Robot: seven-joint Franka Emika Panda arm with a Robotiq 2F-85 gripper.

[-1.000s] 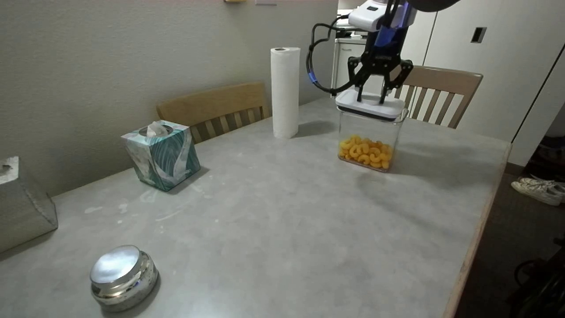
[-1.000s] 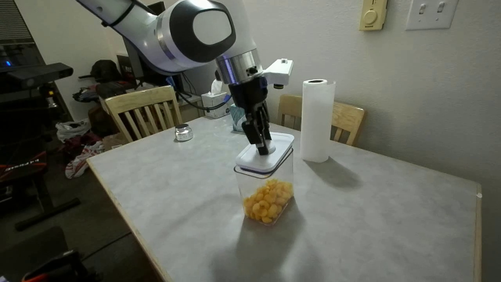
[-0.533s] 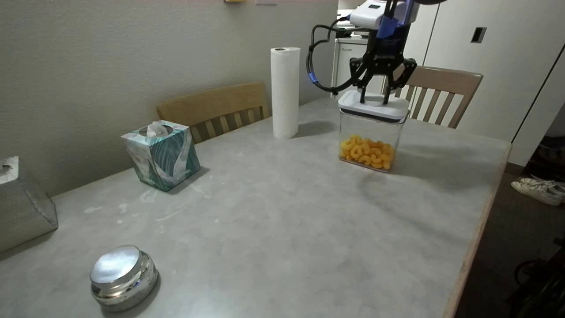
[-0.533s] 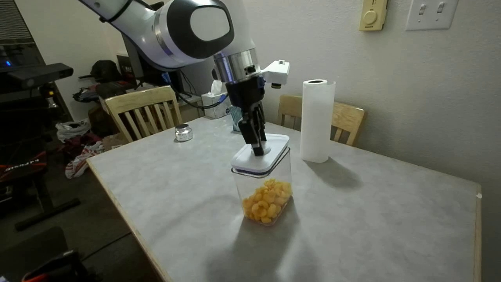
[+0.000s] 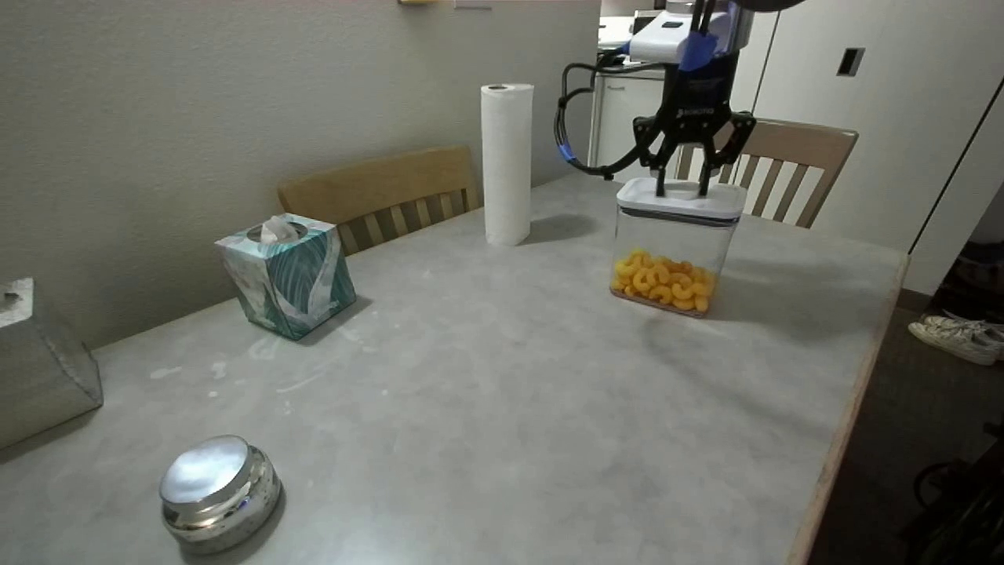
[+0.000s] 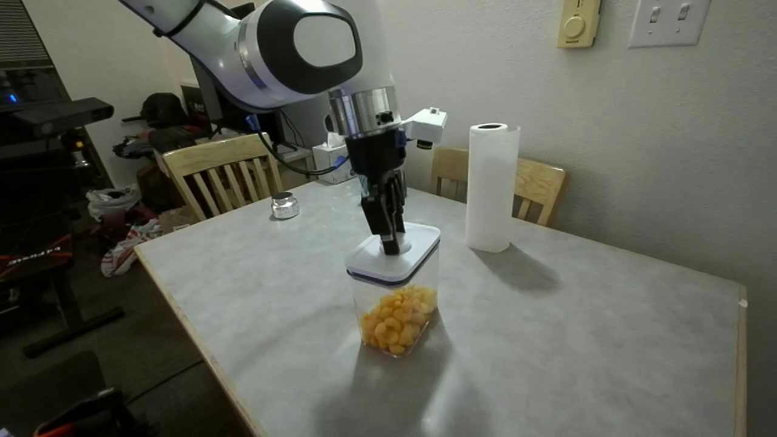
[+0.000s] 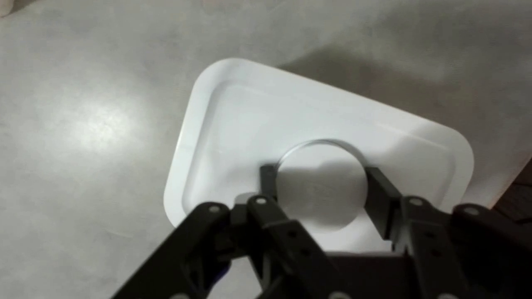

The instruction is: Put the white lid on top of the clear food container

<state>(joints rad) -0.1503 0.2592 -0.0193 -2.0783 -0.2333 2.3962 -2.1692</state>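
On a gray tabletop (image 5: 471, 377), the robot's gripper (image 5: 682, 191) pinches the raised round button (image 7: 322, 187) of the white lid (image 5: 686, 205), its fingers (image 7: 380, 195) against either side. The white lid sits on top of the clear food container (image 5: 671, 249), which stands upright with yellow-orange food (image 5: 663, 281) inside. In both exterior views, a paper-towel roll (image 5: 507, 166) stands apart from the container, a shiny metal piece (image 5: 220, 496) farther off.
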